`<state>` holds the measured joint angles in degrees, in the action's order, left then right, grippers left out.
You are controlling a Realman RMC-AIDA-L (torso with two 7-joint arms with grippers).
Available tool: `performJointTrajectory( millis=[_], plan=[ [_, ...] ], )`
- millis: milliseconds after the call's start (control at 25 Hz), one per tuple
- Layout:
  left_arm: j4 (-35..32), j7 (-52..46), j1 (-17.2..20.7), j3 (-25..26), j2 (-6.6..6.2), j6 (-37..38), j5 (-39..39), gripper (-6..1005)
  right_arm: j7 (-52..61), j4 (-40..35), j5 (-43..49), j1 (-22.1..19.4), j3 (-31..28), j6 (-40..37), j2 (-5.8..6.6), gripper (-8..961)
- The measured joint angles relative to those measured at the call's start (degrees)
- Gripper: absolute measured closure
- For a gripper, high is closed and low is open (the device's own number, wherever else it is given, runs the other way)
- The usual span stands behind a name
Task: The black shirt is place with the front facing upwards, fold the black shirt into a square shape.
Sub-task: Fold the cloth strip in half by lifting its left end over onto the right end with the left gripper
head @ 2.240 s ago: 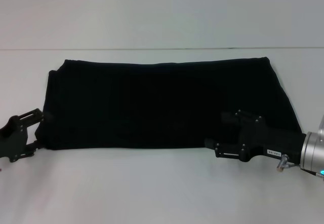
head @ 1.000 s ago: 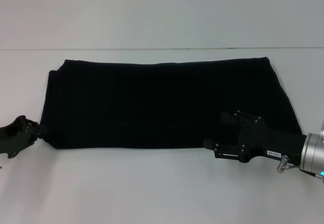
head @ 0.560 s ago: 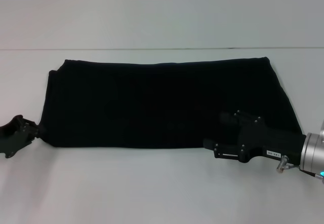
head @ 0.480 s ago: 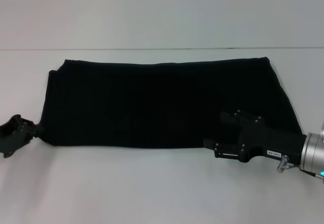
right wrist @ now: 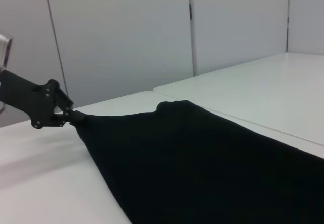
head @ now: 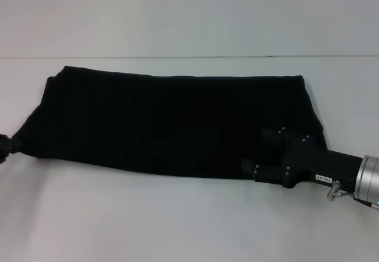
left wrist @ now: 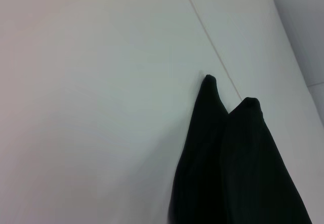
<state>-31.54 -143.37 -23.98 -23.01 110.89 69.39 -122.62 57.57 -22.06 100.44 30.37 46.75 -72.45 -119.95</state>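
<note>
**Black shirt stretched by one claw**

The black shirt (head: 172, 122) lies as a long folded band across the white desk (head: 177, 220). Its near-left corner is pulled to a point, pinched shut in the left claw (right wrist: 71, 115) at the left edge. The right claw (head: 251, 170) hovers over the shirt's near-right edge; it is wide open.

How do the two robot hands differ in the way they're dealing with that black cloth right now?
The left gripper is out at the shirt's far left corner, pinching it into a stretched point; the right gripper sits over the near edge of the black shirt towards its right end. The left gripper is nearly out of the head view; the right gripper shows plainly. Both are black, but only the left touches the shirt.
</note>
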Motion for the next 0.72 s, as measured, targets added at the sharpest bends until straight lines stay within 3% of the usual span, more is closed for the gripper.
performJointTrajectory(
  millis=[400, 520, 720],
  plan=[
    [0.0, 0.2, -1.3, 2.8, -1.47, 1.2, 1.4, 970, 0.0, 0.0, -0.6, -1.4, -0.7, 0.3, 0.15, 13],
    [0.0, 0.7, -3.6, 3.1, -2.03, 3.4, 4.5, 970, 0.0, 0.0, -0.6, -2.0, -0.9, 0.3, 0.16, 13],
    [-1.0, 1.0, -12.1, 2.0, -2.15, 6.7, 7.5, 970, 0.1, 0.0, -0.6, -3.5, -1.4, -0.1, 0.15, 13]
  ],
)
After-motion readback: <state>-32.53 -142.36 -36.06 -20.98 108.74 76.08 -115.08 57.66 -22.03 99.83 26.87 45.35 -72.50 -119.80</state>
